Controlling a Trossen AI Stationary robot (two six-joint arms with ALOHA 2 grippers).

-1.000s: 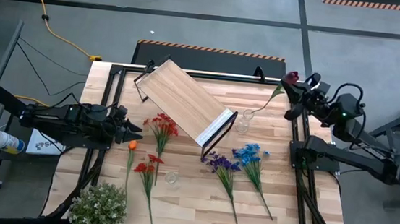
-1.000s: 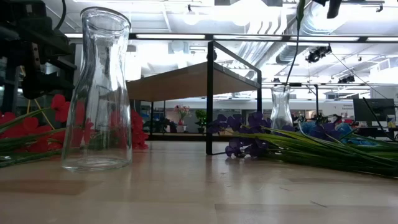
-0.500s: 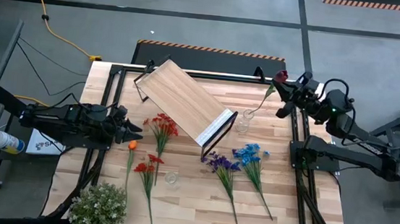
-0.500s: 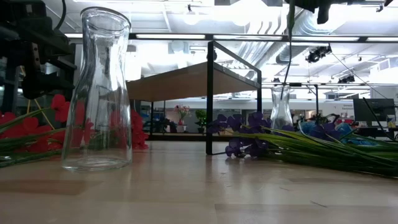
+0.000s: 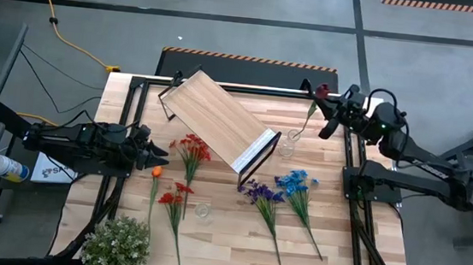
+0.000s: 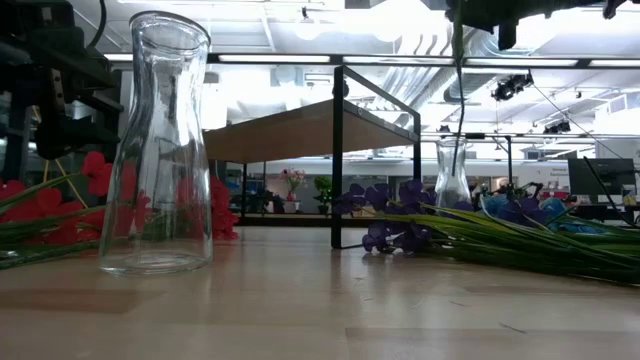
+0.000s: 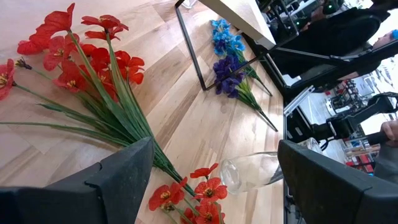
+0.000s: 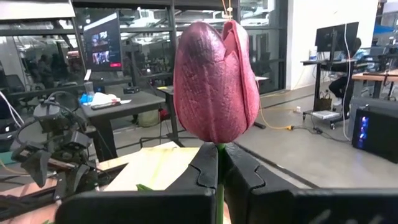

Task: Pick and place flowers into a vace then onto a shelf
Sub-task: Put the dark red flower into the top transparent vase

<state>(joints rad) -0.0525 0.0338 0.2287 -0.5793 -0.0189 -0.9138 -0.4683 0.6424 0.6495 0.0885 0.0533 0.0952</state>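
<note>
Right gripper [image 5: 328, 107] pinching dark red flower [image 8: 216, 87] by stem, above far right tabletop [image 5: 220, 225]; stem tip seemingly inside small glass vase [image 5: 290, 142] beside shelf [image 5: 217, 119]. Left gripper [image 5: 156, 153] spread, waiting near red flowers [image 5: 192, 150].

shelf [image 5: 217, 119] blocks table centre, bare wood betw red sprigs [image 5: 192, 150] & purple sprigs [image 5: 261, 195]

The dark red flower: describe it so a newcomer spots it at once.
Find the shelf, then the small glass vase beside its black end bracket. The dark red flower stands above it, stem pinched in the right gripper. It alone is a single tulip-like bud held aloft; the other sprigs lie flat.
</note>
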